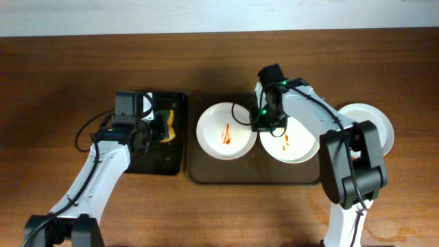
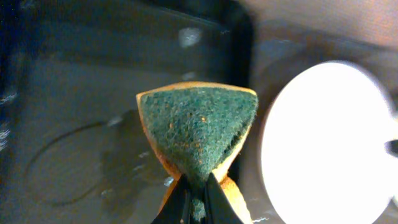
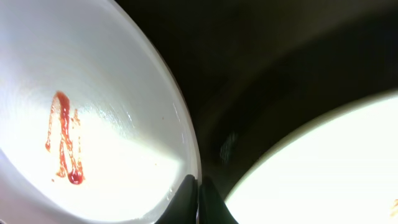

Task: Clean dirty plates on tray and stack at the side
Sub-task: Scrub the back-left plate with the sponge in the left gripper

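Note:
Two white plates lie on the dark-brown tray [image 1: 206, 171], each with an orange-red streak: the left plate [image 1: 219, 130] and the right plate [image 1: 296, 147]. My right gripper [image 1: 263, 125] is shut on the left plate's right rim; in the right wrist view the rim [image 3: 186, 143] runs between the fingertips, with the streak [image 3: 62, 137] farther in. A third white plate [image 1: 376, 127] rests on the tabletop at the right, partly hidden by the right arm. My left gripper [image 2: 198, 200] is shut on a green-and-yellow sponge [image 2: 199, 127] over the black tray [image 2: 74, 93].
The narrower black tray [image 1: 154, 161] sits left of the brown tray, touching or nearly so. Both arms reach in from the front edge. Bare wood tabletop [image 1: 55, 89] extends on the far left and along the back.

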You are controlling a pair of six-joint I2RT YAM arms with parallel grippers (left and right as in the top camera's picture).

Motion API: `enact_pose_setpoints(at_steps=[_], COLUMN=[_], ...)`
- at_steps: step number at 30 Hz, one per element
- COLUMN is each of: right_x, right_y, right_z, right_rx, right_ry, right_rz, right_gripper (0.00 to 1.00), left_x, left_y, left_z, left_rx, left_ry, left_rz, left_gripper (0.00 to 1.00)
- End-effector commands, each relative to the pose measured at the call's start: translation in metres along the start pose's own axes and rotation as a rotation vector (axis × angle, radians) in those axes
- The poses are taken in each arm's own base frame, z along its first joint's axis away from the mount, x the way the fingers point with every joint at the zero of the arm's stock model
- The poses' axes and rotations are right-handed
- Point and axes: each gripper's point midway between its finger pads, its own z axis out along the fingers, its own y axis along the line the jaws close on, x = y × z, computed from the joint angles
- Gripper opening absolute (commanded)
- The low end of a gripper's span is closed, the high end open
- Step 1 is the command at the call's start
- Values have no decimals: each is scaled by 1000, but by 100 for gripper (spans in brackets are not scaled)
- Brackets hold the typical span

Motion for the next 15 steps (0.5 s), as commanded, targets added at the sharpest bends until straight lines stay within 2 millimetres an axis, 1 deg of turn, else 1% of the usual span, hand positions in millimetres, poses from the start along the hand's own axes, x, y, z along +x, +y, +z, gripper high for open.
enact_pose_setpoints(at_steps=[1,3,6,8,12,15], right_x=[23,29,31,31,30,31], right_y=[13,18,20,20,20,20], right_z=[8,9,10,10,10,10], right_rx=[1,4,5,5,5,5], right_ry=[84,102,108,108,107,107], right_rz=[-26,-37,-41,-41,-42,-41], right_gripper=[4,4,4,4,4,4], left_x=[5,11,26,37,58,71], left_y=[-48,-63,-85,-98,-122,-146], left_z=[-1,1,9,16,40,50], left_rx=[209,232,260,273,295,383], left_ry=[21,32,74,109,175,217], left_rz=[62,98,121,109,33,36], left_gripper=[0,0,0,0,0,0])
